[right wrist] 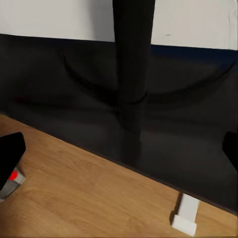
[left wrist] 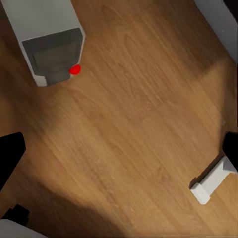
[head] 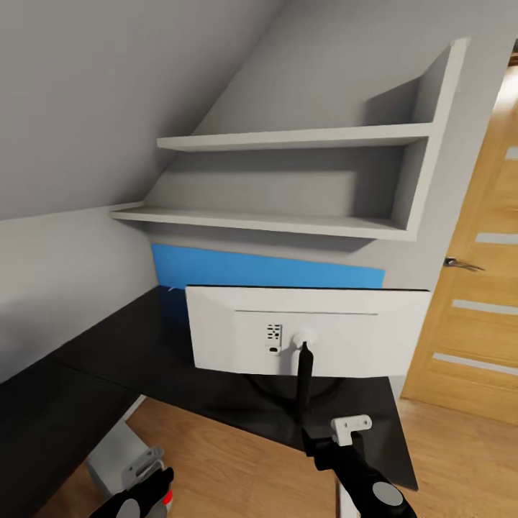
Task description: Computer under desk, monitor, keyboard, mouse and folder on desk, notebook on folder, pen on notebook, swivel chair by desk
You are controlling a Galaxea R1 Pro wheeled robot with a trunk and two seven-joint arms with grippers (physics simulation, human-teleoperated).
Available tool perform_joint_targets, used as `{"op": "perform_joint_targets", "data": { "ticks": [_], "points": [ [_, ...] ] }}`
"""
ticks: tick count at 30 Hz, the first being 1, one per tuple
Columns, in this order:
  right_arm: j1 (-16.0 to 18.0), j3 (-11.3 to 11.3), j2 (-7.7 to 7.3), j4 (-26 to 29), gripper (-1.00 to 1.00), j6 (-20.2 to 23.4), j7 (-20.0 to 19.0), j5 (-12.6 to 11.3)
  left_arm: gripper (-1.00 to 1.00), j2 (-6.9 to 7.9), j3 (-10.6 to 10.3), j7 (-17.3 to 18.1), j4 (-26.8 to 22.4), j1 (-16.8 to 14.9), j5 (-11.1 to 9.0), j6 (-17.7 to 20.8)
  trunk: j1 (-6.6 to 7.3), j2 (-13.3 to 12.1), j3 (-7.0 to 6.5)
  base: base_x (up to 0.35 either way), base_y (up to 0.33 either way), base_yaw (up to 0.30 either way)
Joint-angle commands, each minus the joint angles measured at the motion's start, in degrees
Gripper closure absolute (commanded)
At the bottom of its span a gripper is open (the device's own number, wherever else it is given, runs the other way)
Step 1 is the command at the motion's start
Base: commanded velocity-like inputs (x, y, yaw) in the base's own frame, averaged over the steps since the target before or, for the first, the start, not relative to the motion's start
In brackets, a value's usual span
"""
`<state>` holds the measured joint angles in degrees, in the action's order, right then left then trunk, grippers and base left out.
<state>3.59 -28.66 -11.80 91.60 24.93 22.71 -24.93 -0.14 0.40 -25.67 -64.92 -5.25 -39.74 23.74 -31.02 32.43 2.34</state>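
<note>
Jaws of both grippers gape wide, empty; monitor (head: 309, 329) stands upright on desk (head: 129, 345), back facing us.

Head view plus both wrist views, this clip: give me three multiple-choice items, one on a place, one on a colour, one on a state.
1. Where does the monitor stand?
A. on the floor
B. on the black desk
C. on a wall shelf

2. What colour is the panel on the wall behind the monitor?
A. blue
B. red
C. green

3. How does the left pincer stand in its wrist view?
A. shut on a pen
B. shut on a folder
C. open, with bare wooden floor between its fingers

Answers: 1 B, its stand rests on the dark desktop; 2 A, a blue strip shows above the screen's back; 3 C, the two dark fingertips sit far apart with nothing between them.
</note>
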Motion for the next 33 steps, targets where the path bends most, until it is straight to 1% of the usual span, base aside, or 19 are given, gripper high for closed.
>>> {"op": "perform_joint_targets", "data": {
  "ticks": [1,6,15,22,29,30,33],
  "points": [
    [0.1,-0.19,-0.06,0.07,-1.0,0.12,0.58,-0.49,-1.0,-0.02,0.04,-0.41,-0.12,-0.03,-0.53,0.17,-0.03,0.11,0.12,0.0,0.0,-0.203],
    [0.1,-0.23,-0.06,0.13,-1.0,0.12,0.58,-0.42,-1.0,-0.03,0.04,-0.42,-0.12,-0.03,-0.52,0.17,-0.03,0.11,0.12,0.0,0.0,-0.128],
    [0.1,-0.3,-0.07,0.22,-1.0,0.12,0.4,-0.39,-1.0,-0.04,0.04,-0.37,-0.12,-0.03,-0.58,0.17,-0.03,0.11,0.12,0.002,0.0,-0.036],
    [0.1,-0.42,-0.06,0.21,-1.0,0.12,0.34,-0.38,-1.0,-0.04,-0.08,-0.48,-0.17,-0.03,-0.54,0.11,-0.03,0.11,0.12,0.137,0.0,-0.007],
    [0.1,-0.59,-0.02,0.17,-1.0,0.1,0.37,-0.38,-1.0,0.01,0.0,-0.5,-0.19,-0.03,-0.55,0.12,-0.03,0.11,0.12,0.039,0.0,-0.032],
    [0.39,-0.4,0.37,-1.62,-1.0,-3.63,0.41,-0.65,-1.0,-0.03,0.06,-0.73,0.36,-0.03,-0.57,0.16,-0.03,0.11,0.12,0.004,0.0,-0.003],
    [0.46,-0.33,1.31,-2.71,-1.0,-6.88,0.48,-0.61,-1.0,-0.03,0.07,-0.64,0.69,-0.03,-0.57,0.16,-0.03,0.11,0.12,0.003,0.0,-0.002]
  ]
}}
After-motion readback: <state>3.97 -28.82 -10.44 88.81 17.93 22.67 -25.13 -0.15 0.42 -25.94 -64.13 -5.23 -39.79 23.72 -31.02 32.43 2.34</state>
